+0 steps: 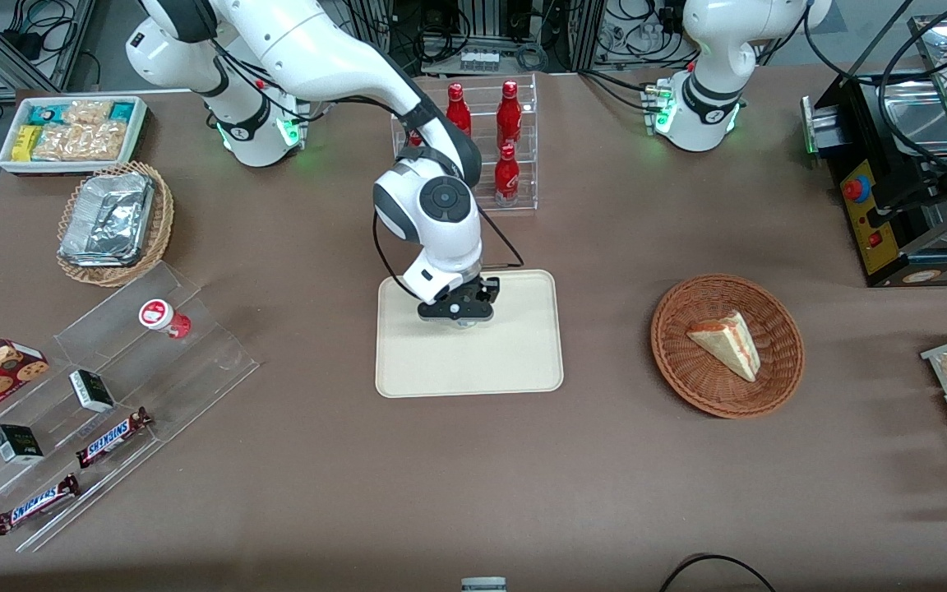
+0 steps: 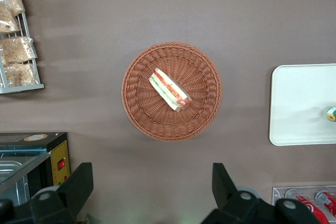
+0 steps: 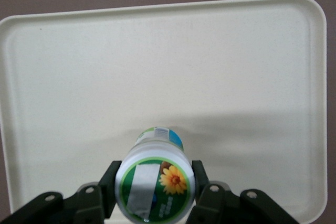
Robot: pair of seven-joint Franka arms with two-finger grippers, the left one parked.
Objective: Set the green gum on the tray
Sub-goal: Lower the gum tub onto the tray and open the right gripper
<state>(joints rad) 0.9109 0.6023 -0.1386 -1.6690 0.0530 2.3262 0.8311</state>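
The green gum [image 3: 155, 184], a small white bottle with a green-rimmed lid and a flower label, sits upright between the two fingers of my right gripper [image 3: 154, 178]. The fingers [image 3: 109, 178] press on both sides of its lid. The gripper [image 1: 461, 316] hangs low over the cream-beige tray [image 1: 473, 370], above the part of it farther from the front camera. The bottle's base is at or just above the tray's surface [image 3: 157, 51]. In the left wrist view the gum [image 2: 332, 114] shows at the frame's edge, over the tray [image 2: 299, 103].
A red-lidded bottle [image 1: 163, 316] lies on a clear acrylic stand with Snickers bars [image 1: 112, 436] toward the working arm's end. A rack of red cola bottles [image 1: 506, 148] stands farther from the camera than the tray. A wicker basket with a sandwich [image 1: 727, 345] sits toward the parked arm's end.
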